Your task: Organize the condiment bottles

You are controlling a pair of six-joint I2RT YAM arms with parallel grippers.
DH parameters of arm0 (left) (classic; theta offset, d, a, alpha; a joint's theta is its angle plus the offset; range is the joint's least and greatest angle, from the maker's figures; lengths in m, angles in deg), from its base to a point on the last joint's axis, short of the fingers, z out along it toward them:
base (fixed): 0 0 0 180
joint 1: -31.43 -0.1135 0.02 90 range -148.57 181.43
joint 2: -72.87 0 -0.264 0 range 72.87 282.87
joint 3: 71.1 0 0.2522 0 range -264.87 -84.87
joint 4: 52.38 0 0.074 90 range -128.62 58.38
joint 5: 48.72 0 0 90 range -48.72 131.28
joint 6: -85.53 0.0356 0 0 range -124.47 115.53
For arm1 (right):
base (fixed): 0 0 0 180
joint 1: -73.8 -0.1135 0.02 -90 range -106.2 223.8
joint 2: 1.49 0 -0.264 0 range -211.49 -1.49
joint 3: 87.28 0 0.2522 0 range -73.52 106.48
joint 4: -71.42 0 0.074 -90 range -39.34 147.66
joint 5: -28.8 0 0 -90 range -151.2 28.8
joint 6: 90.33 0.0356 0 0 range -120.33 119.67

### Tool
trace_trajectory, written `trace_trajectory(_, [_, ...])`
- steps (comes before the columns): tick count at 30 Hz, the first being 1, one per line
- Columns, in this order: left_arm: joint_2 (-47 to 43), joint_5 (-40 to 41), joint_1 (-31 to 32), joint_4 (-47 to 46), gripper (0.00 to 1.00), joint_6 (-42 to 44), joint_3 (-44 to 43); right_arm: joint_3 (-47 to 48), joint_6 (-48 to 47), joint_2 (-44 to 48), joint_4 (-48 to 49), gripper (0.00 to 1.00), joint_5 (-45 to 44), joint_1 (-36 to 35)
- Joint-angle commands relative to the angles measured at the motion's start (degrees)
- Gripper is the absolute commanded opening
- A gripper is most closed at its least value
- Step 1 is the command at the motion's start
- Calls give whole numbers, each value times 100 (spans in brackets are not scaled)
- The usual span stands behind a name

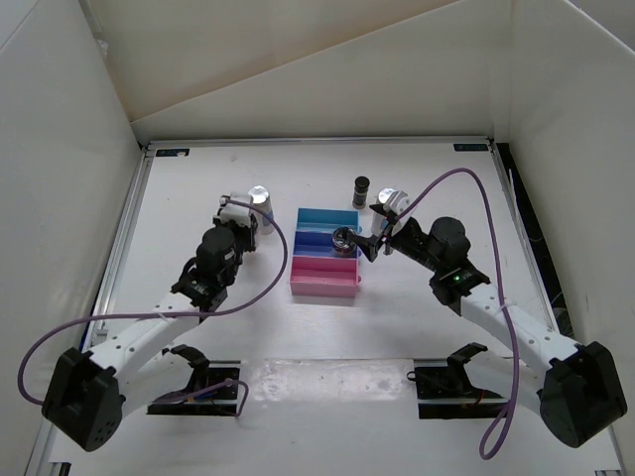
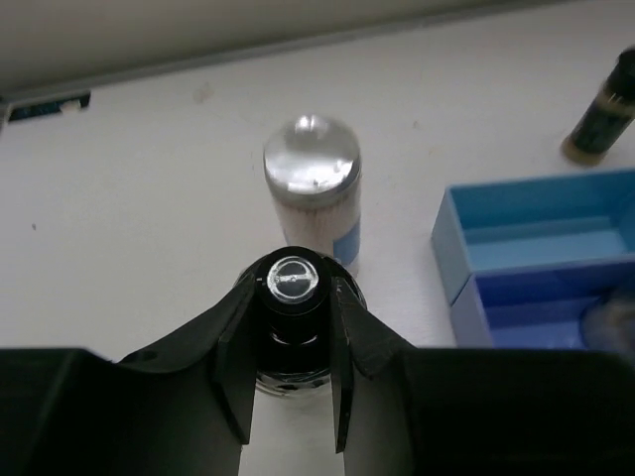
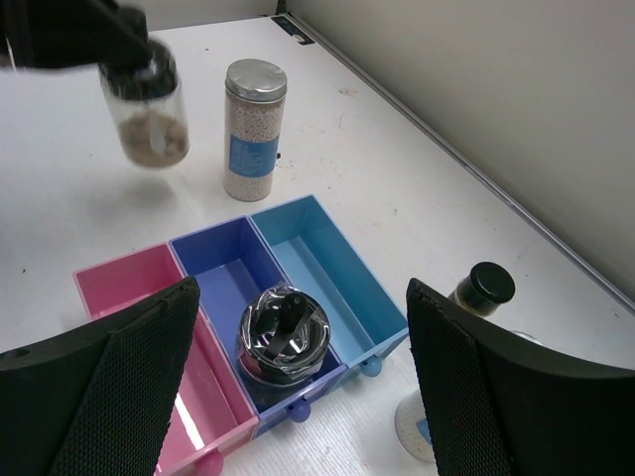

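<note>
- A clear jar point(image 3: 283, 335) sits upright in the middle, purple bin of the rack point(image 3: 327, 248), with the right pincer point(image 1: 369, 244) spread wide just beside it.
- The left pincer point(image 2: 295, 307) is clamped on a second jar point(image 3: 149, 99), left of the rack.
- A white shaker point(image 2: 311, 183) stands on the counter point(image 3: 60, 188) just beyond it.
- A dark bottle point(image 1: 361, 187) stands behind the rack, and a second shaker point(image 1: 394, 199) right of it.

smooth plastic rack point(image 1: 322, 284), shiny metal shaker lid point(image 2: 310, 155)

The top camera looks steeply down from behind the robot over the whole white tabletop point(image 1: 446, 188). Each wrist camera looks obliquely down from close range. All three views share the stepped blue-and-pink plastic rack point(image 1: 322, 288) and the tall white silver-lidded shaker point(image 1: 260, 198).
</note>
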Motion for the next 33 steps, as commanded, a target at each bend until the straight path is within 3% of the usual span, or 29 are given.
trace_trajectory(1, [-532,89,270,297,3,311,-847,-56,60,-52,203,86,58,-28])
trace_trajectory(6, [-682,10,685,631,1,347,-1376,-91,60,-17,229,86,49,-55])
trace_trajectory(14, [-287,-614,913,597,1,-365,-1754,-232,78,212,203,85,-39,59])
trace_trajectory(27, [557,-606,1932,105,1,205,-1851,-416,183,370,264,85,-30,288])
trace_trajectory(33, [794,-755,1986,-167,1,338,-1780,-469,236,405,326,85,-4,314])
